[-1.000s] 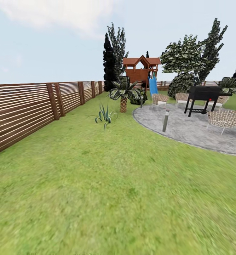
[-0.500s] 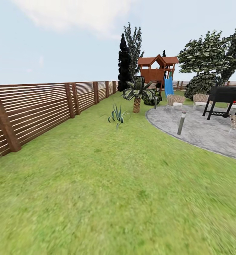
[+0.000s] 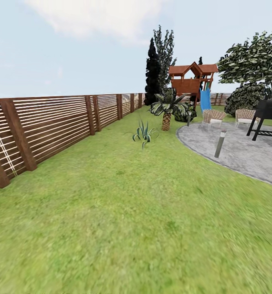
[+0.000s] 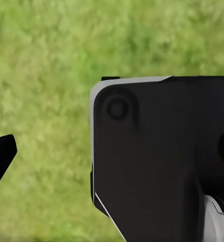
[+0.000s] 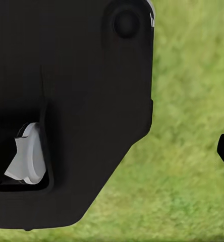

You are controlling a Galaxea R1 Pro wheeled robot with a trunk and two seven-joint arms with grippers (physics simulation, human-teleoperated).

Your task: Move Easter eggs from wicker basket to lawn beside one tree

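The lawn [image 3: 123, 212] is lying between the fence [image 3: 54, 122] and the patio [image 3: 242, 151]. A tree [image 3: 254, 61] is standing beyond the patio's far edge. Fingers of both grippers are open.

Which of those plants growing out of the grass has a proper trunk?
The small palm beside the grey paved patio: a stubby brown trunk carries its fronds, while the spiky green plant nearer the fence sprouts straight from the lawn.

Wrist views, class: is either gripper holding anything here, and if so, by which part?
Neither is holding anything. Both wrist views show a dark robot body over the lawn, with no egg in sight; the fingers are open and hold nothing.
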